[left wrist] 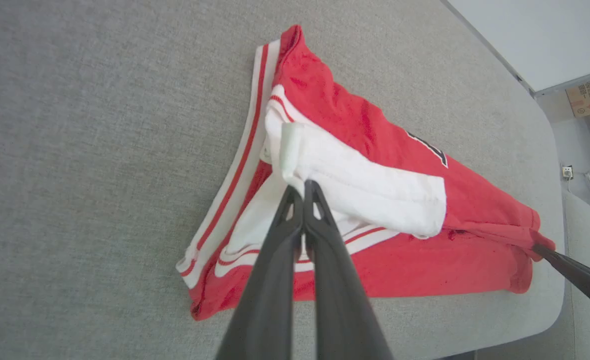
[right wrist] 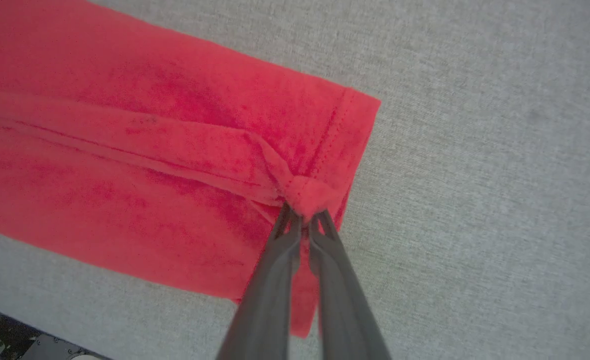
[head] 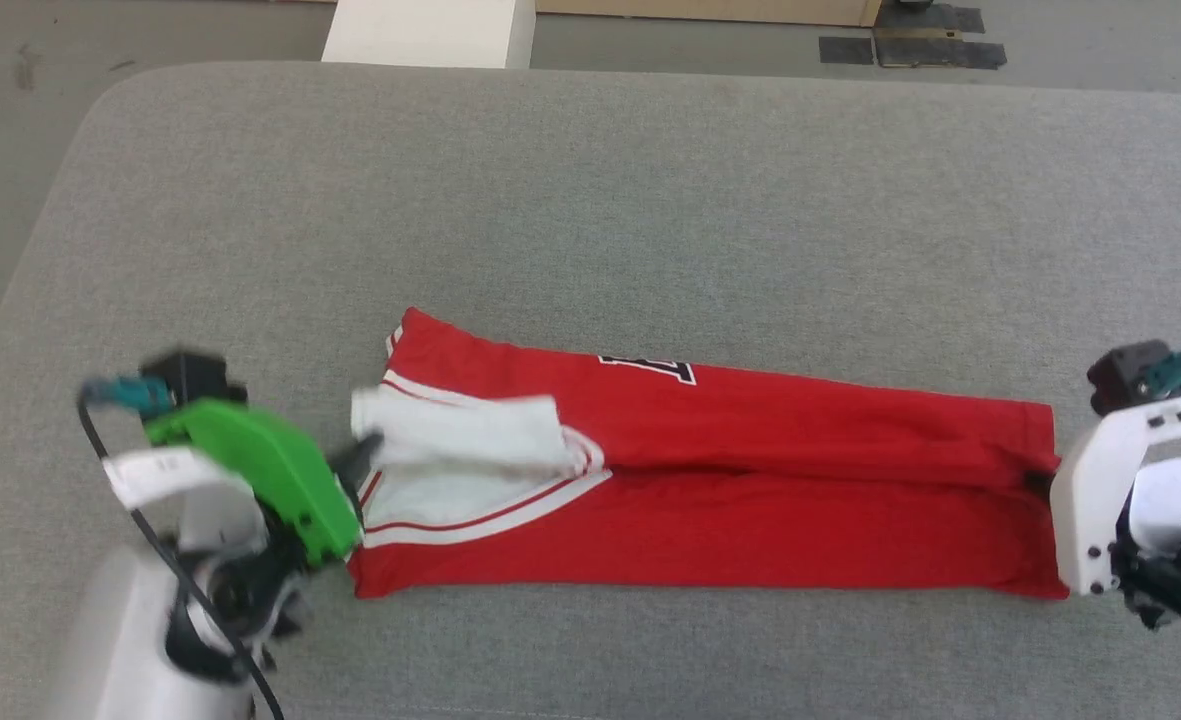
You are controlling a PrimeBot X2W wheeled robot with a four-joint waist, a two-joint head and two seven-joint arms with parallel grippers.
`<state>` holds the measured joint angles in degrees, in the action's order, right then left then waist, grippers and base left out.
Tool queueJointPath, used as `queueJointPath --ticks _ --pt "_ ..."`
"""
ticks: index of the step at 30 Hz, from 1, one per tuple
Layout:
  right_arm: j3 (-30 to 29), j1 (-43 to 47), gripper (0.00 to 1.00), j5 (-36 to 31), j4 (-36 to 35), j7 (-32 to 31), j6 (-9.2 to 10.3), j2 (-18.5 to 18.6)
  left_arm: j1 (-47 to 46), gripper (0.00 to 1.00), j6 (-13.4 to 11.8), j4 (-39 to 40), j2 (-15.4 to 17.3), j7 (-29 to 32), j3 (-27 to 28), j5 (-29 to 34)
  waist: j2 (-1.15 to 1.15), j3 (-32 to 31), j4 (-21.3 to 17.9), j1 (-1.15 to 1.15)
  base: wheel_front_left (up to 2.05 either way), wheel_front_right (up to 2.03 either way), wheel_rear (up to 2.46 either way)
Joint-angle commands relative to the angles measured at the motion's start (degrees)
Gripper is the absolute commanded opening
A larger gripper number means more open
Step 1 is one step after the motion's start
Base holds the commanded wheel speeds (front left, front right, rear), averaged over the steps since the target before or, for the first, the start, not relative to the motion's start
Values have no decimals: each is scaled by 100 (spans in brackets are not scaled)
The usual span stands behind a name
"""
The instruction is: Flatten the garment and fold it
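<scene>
I am looking down on the garment (head: 710, 480), which is lying folded into a long red band across the near half of the grey counter (head: 590, 200), with its collar end toward my left and its hem end toward my right. My left tool (head: 368, 448) is pinching closed on the white sleeve (head: 470, 430) at the collar end, and the sleeve is sitting raised and rolled over the red cloth. My right tool (head: 1042, 482) is clamping closed on a bunched bit of the hem (right wrist: 307, 195), where the fold line is meeting the band's short edge. The long near edge is running fairly straight, while the far one is slanting. Bare counter is stretching wide beyond the garment toward the far edge and its rounded left corner, and a narrower strip is showing on the near side. In the left wrist view the counter's edge is lying near the hem end.
</scene>
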<state>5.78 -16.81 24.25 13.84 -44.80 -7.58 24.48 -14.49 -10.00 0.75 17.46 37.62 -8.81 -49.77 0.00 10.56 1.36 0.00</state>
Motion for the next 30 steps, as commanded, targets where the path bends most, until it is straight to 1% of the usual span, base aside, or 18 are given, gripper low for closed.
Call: queueJointPath --ticks 1,5,9,10,11,12,13,17,21,25,27,29,30 --pt "-6 111 0 -35 36 58 9 -27 180 0 -32 -98 -57 -55 10 -90 0 31 -3 0 0 0 0" --pt "60 204 0 -103 137 127 9 -99 388 0 -48 -569 -172 -142 3 -151 0 103 -18 0 0 0 0" --pt "179 220 0 -151 236 192 9 -162 355 0 -42 -998 -246 -223 3 -169 0 139 -50 0 0 0 0" --pt "184 205 0 -150 264 226 9 -178 328 35 -31 -1100 -227 -218 -19 -144 0 134 -65 0 0 0 0" --pt "177 189 30 -151 278 273 9 -191 289 100 -13 -1150 -228 -262 -3 -141 0 127 -72 0 0 0 0" --pt "178 165 89 -143 286 320 9 -203 241 100 3 -1205 -241 -295 18 -157 0 105 -78 0 0 0 0" --pt "181 150 100 -140 293 349 9 -202 208 100 10 -1248 -214 -289 7 -135 0 71 -82 0 0 0 0" --pt "198 85 100 -53 205 400 9 -121 60 100 -12 -1194 -64 -237 3 -44 0 -149 -102 0 0 0 0" --pt "199 117 100 152 -124 279 9 77 -72 100 -112 -871 110 -37 37 -25 0 -440 -110 0 0 0 0" --pt "-40 214 100 345 -534 53 9 218 -201 100 -215 -467 249 1 137 18 0 -640 -124 0 0 0 0" --pt "-268 261 100 391 -704 -20 9 241 -285 100 -183 -259 299 -181 204 99 0 -668 -128 0 0 0 0" --pt "-533 294 100 382 -820 -16 9 212 -384 100 -52 -85 325 -662 303 280 0 -668 -131 0 0 0 0" --pt "-649 321 100 354 -846 -20 9 196 -426 100 53 -16 353 -1025 344 446 0 -649 -134 0 0 0 0"
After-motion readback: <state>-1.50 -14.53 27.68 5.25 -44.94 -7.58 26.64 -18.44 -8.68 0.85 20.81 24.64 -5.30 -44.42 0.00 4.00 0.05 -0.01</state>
